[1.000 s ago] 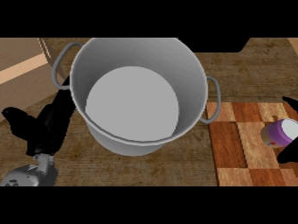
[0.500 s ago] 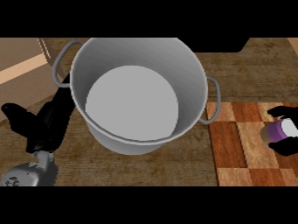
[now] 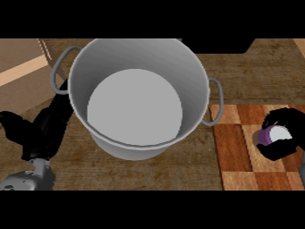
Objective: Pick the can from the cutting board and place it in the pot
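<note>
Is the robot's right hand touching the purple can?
Touching. In the head view the right hand has its black fingers curled round the purple can on the cutting board.

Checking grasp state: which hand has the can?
The right hand: its fingers curl round the purple can over the cutting board. The left hand sits beside the pot, holding nothing.

We see an evenly, rather dimly lit scene with no clear light source. The pot (image 3: 138, 96) shows soft shading, its inner wall darker on the right and its base paler. The bench (image 3: 260, 76) looks muted, the black hands barely modelled. The steep view stretches the pot's rim into a tall oval.
</note>
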